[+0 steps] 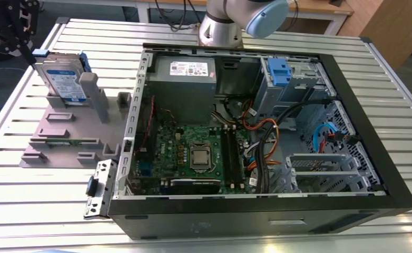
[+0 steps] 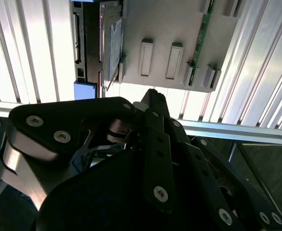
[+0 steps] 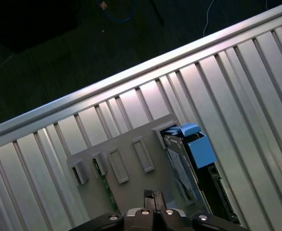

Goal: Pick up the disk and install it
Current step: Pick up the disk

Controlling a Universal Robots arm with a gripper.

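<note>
- The gripper (image 3: pixel 153 195) hangs above the grey holder (image 3: pixel 131 144) with its fingertips pressed together, holding nothing.
- The step in hand looks like the approach to the disk (image 1: pixel 62 79). To do it well, the jaws would have to part wide enough to straddle the disk's thin body, line up with its flat faces and come straight down. A skewed grip could jam the disk in its slot.
- The disk stands on edge in the holder, outside the case (image 1: pixel 262 132), on the exterior view's left.
- In both wrist views the disk sits off to one side of the fingertips, clearly apart from them.
</note>
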